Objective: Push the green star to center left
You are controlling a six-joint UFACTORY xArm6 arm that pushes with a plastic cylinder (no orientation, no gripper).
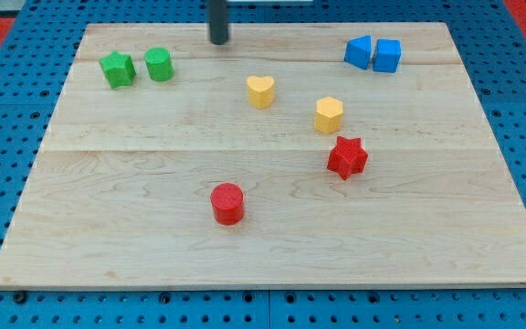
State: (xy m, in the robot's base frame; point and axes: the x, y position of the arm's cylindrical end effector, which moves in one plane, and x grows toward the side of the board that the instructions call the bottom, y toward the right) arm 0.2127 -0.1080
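None of the push looks done yet: my tip stands at the view's top edge of the board, touching nothing, with bare wood all around it, and being a plain rod it has nothing to open and holds nothing. Off to the view's left of my tip and a little lower sits the green star, up in the board's top-left corner, with a green cylinder-like block just beside it, between the star and my tip. Judging by that, the whole job remains: the star has to travel toward the view's bottom along the left edge to reach center left, so I'd need to come round above it first, and that green neighbour sits close enough to get nudged. As for heading, the star is squat and roughly symmetric, with no real long axis; one point seems to face the view's top, though at this size I can't be sure. Everything else lies lower and right of my tip, well clear.
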